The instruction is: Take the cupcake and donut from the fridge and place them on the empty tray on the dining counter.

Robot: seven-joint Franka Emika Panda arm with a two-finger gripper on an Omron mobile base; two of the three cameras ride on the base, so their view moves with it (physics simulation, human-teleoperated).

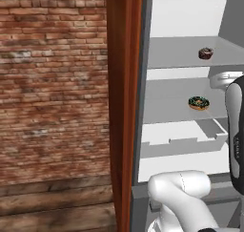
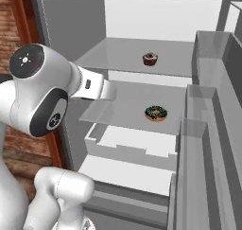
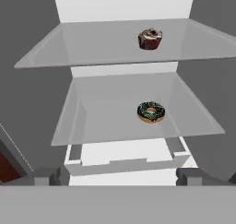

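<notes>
The fridge (image 2: 71,30) stands open in front of me, showing its white-grey shelves. The cupcake (image 3: 150,38) (image 1: 205,53) (image 2: 150,58), small and brownish, sits on the upper shelf right of centre. One shelf down lies the donut (image 3: 150,112) (image 1: 198,102) (image 2: 156,113), dark-glazed with green sprinkles. My gripper (image 3: 118,177) is in front of the shelves, below and short of the donut. It is open, its fingertips (image 3: 47,176) wide apart with nothing between them. The tray and the dining counter are out of view.
A red-brown wooden panel (image 1: 124,107) borders the fridge on its left, with a brick wall (image 1: 52,83) beyond. A white drawer (image 2: 130,146) sits under the donut's shelf. The door bins (image 2: 208,129) stand at the right. My arm (image 2: 42,92) reaches in from the left.
</notes>
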